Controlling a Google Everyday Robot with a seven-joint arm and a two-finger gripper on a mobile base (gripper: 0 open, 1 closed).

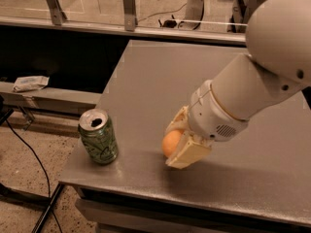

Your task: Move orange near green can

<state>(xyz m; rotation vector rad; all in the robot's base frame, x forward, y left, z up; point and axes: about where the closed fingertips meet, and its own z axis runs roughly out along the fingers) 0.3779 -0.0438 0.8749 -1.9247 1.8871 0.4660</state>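
The green can [98,136] stands upright near the front left corner of the grey table [146,72], silver top with tab opening facing up. My gripper [176,142] is shut on the orange [171,142], a small round fruit held between the cream fingers just above the tabletop. The orange is to the right of the can, about a can's width and a half away. My large white arm reaches in from the upper right and hides whatever lies behind it.
The table's front edge and left edge are close to the can. Beyond the left edge is a lower ledge with a crumpled white wrapper [30,83], and cables on the floor. A railing with glass runs along the back.
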